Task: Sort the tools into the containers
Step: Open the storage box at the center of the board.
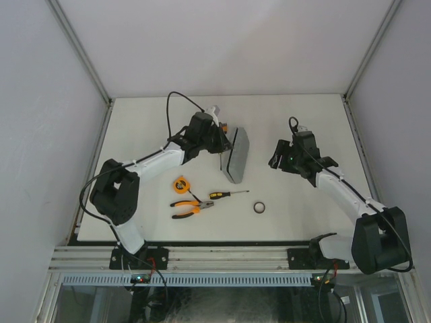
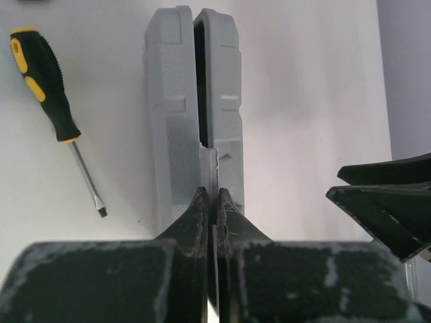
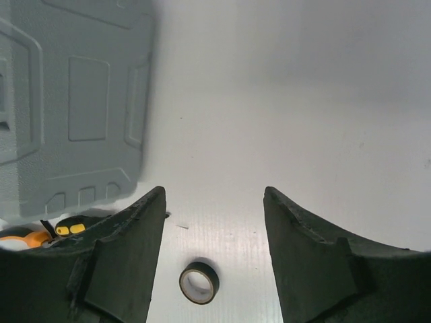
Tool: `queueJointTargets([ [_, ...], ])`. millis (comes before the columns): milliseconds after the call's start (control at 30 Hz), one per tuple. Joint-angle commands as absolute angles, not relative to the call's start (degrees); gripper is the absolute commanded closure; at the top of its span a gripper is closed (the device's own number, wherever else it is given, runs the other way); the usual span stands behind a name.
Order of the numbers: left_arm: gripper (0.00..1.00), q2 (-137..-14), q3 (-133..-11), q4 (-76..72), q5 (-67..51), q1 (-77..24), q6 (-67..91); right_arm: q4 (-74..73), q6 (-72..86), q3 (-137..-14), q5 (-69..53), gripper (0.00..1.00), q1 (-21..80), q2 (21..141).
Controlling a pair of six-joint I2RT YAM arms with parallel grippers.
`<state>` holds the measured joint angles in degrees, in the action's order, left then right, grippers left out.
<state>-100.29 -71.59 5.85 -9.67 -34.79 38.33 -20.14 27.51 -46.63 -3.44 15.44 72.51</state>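
Observation:
The grey tool case stands on edge at mid-table, its two halves slightly apart. My left gripper is shut on the small tab at the case's upper edge. My right gripper hangs open and empty to the right of the case, above the table. The small black ring lies below it. One screwdriver, the orange-handled pliers and the tape measure lie near the case's near end. A second screwdriver lies left of the case.
The white table ends in walls at the back and on both sides. A metal rail runs along the near edge. The right wrist view shows the case's outer face at the upper left.

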Motion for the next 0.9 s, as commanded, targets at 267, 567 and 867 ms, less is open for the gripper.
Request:
queueJointTargets([
  [267, 1.0, -97.65, -78.3, 5.26, -9.76, -36.74, 41.18, -18.02, 29.35, -45.22, -2.82, 0.41, 13.73, 69.12],
  [567, 1.0, -97.24, -76.62, 7.87, -4.54, -36.68, 39.51, -19.55, 28.87, -44.45, 0.58, 0.42, 13.54, 67.06],
  [867, 1.0, -100.3, -70.74, 4.6, -2.76, -34.65, 46.97, -17.04, 29.25, -42.79, -2.12, 0.44, 14.4, 69.06],
])
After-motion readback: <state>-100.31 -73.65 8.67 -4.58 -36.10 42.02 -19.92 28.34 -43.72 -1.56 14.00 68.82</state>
